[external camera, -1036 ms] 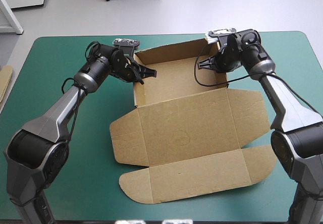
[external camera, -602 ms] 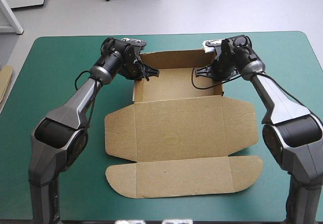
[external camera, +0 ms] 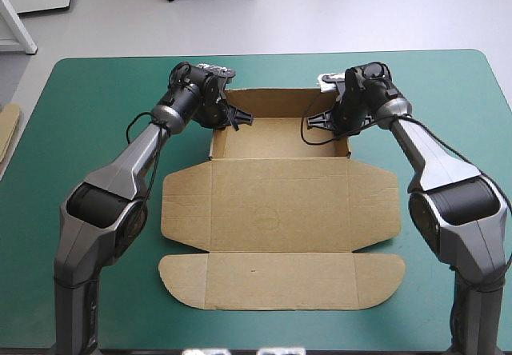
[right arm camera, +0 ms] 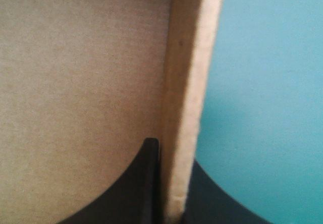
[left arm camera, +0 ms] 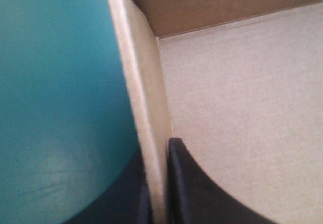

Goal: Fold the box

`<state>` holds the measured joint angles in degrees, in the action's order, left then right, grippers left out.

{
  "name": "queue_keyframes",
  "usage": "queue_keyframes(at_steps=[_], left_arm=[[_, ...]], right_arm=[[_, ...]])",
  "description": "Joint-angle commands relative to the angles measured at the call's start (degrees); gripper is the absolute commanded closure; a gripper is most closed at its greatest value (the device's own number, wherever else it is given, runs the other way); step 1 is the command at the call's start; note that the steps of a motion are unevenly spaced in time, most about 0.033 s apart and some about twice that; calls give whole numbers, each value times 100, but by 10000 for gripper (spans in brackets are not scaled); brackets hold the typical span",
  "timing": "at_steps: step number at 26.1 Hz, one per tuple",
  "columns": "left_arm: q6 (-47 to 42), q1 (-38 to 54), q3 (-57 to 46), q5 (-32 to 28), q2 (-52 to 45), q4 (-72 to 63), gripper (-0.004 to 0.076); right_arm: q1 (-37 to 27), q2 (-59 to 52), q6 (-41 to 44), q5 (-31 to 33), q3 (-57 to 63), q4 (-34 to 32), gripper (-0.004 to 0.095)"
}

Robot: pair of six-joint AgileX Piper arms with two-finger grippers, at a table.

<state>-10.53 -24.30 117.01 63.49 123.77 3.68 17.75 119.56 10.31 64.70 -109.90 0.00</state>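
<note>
- Box (external camera: pixel 280 203) sat near the middle of the tabletop (external camera: pixel 96 131), squared to its edges, on the teal-green cover (external camera: pixel 448 91); brown board throughout.
- Far part stood as an open tray: far wall and both side walls raised; tray floor bare.
- Lid lay flat on the cover, reaching from the tray toward the near edge; a short flap spread out on each side of it; a long flap with rounded ends lay nearest the near edge.
- Left tool (external camera: pixel 240 119) was at the tray's left side wall, near the far left corner; closed on that wall, gripping the box.
- Left wrist view: wall edge ran straight up between the black fingers (left arm camera: pixel 202 199); one finger inside over the tray floor, the other outside over the cover; both pressed to the board.
- Right tool (external camera: pixel 318 121) was at the tray's right side wall, near the far right corner; likewise clamped on the board.
- Right wrist view: right wall stood upright between its fingers (right arm camera: pixel 133 188); one inside the tray, one outside above the cover.
- Both arms reached in low from their own sides, the tools pointing mostly straight down at the side walls.
- A strip of brown board (external camera: pixel 8 131) showed at the tabletop's left edge, well apart from the box.
</note>
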Motion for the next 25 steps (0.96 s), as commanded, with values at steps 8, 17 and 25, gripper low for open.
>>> queue_keyframes(at_steps=[8, 17, 25], left_arm=[[264, -146, 1077, 238, -278, -216, 106], [348, -146, 1156, 377, -690, 55, 169], [480, -146, 1115, 579, -1400, 86, 209]], right_arm=[[116, -646, -130, -181, -251, 68, 297], [116, -987, -32, 33, -454, -242, 297], [116, -1330, -7, 129, -454, -421, 305]])
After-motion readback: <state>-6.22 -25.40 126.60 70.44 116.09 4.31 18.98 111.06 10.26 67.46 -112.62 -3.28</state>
